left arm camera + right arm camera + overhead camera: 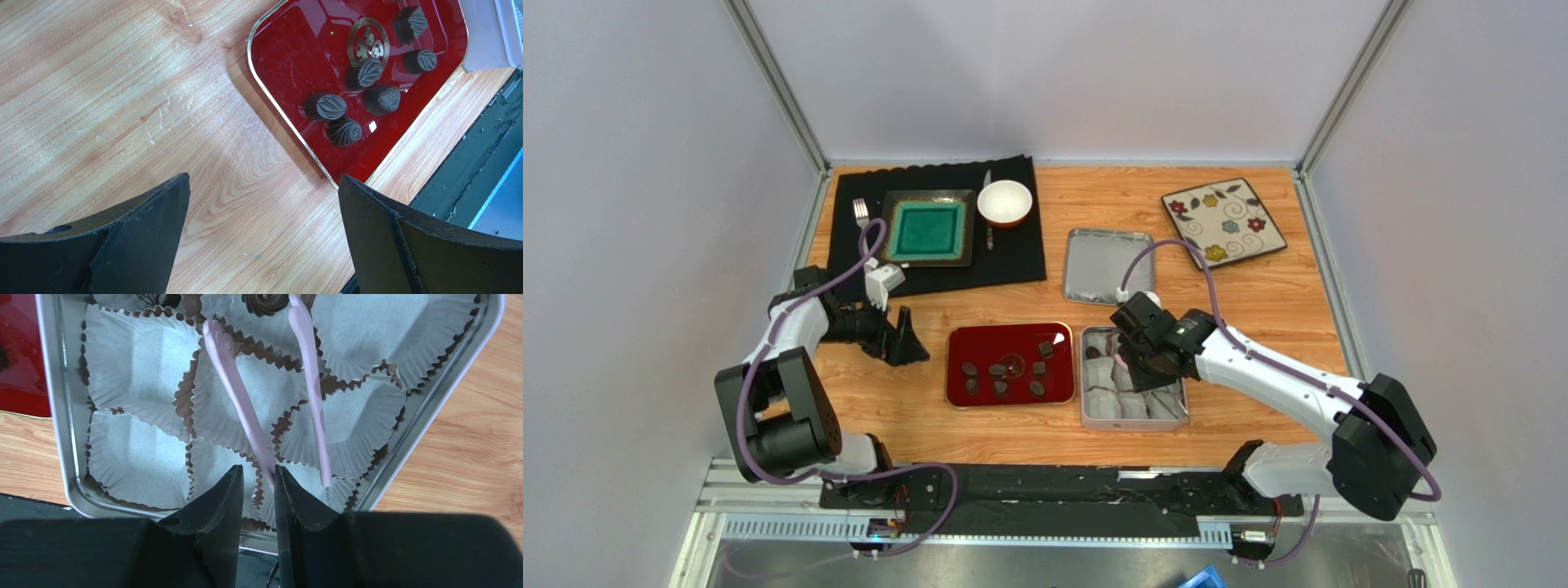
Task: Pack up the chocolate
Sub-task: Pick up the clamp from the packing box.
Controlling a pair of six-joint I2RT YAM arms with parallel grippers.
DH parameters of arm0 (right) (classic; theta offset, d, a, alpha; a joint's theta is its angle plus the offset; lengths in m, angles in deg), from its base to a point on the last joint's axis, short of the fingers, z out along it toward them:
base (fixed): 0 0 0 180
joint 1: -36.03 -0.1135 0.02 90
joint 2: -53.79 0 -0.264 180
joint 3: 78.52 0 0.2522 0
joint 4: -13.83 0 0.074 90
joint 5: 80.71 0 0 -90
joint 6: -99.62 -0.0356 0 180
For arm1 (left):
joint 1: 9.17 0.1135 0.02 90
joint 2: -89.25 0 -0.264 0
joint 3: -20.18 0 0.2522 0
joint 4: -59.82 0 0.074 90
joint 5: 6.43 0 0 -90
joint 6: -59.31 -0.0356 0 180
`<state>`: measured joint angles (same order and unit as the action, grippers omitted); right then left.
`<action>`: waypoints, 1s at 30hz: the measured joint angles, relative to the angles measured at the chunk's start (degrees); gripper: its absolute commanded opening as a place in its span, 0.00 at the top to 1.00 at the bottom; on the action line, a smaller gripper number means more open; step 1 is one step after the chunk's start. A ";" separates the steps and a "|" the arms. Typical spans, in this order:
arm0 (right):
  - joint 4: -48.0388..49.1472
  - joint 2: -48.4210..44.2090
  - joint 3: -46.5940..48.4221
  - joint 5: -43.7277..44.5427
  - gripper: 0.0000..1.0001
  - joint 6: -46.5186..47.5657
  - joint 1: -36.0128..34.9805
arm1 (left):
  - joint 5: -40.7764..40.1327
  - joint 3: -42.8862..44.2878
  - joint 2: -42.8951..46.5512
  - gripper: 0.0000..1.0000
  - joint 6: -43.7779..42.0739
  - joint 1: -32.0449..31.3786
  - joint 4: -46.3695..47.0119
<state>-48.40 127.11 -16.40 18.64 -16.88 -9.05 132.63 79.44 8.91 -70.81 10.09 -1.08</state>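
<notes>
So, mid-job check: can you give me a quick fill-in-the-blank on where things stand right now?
1. The right gripper holds ____ tongs above the tin.
2. The paper cups nearest that gripper are all ____.
3. The loose chocolate pieces lie on a ____ tray.
4. The left gripper hangs over the wooden table with its jaws ____.
Missing words: pink; empty; red; open.
</notes>
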 measured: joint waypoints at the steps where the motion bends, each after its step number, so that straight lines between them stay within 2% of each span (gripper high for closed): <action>1: -0.02 0.42 0.00 -0.07 0.73 0.04 0.00 | 0.00 0.00 0.00 0.01 -0.07 0.00 0.00; 13: 0.02 1.75 0.17 -0.42 0.79 1.49 0.02 | 0.17 0.00 0.00 0.01 -0.26 0.28 -0.26; 21: -0.15 2.49 0.90 -0.42 0.99 2.19 0.15 | 0.39 0.11 0.00 0.01 -0.33 0.39 -0.48; 30: -0.90 -3.43 3.96 0.96 1.00 2.36 0.15 | 0.52 1.07 0.39 0.01 -0.35 0.39 -1.11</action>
<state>-49.30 123.68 -12.44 19.60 -14.52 -8.89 133.16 80.51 9.31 -71.16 10.49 -2.19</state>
